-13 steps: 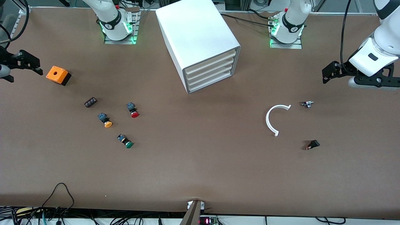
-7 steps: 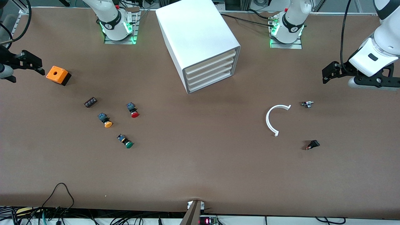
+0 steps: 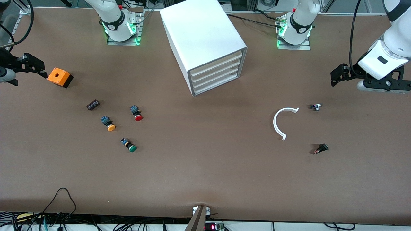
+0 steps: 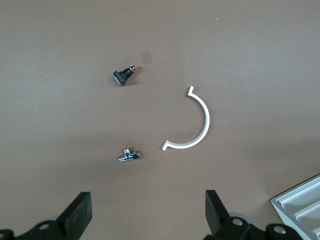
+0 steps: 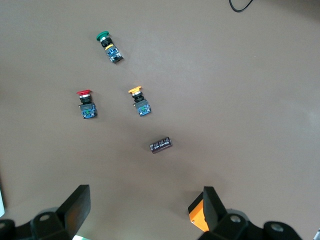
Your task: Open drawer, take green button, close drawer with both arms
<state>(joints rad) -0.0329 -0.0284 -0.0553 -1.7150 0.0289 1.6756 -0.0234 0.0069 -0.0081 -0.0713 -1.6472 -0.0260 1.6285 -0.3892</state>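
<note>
The drawer cabinet (image 3: 205, 48) stands in the upper middle of the front view, and all four drawers (image 3: 215, 77) sit flush in its face; none is pulled out. The green button (image 3: 129, 145) lies on the bare tabletop (image 3: 205, 173) in the lower left part of that view, below the yellow button (image 3: 108, 124) and the red button (image 3: 136, 113), well apart from the cabinet.

This arrangement fits two stages. Either the drawer is shut again after the green button came out of it, so the work is near its end, or the drawer waits to be opened and the button on the tabletop is only a piece lying there. The pictures alone do not settle which one it is.

The left gripper (image 3: 335, 74) hangs at the right edge of the front view, over the tabletop above the small metal fitting (image 3: 315, 106) and the white half ring (image 3: 282, 122). Its wrist view shows the jaws spread wide with nothing between them. The right gripper (image 3: 30, 65) hangs at the left edge, just beside the orange box (image 3: 59, 77), also spread wide and holding nothing. Both arms are away from the cabinet and from the green button.
</note>
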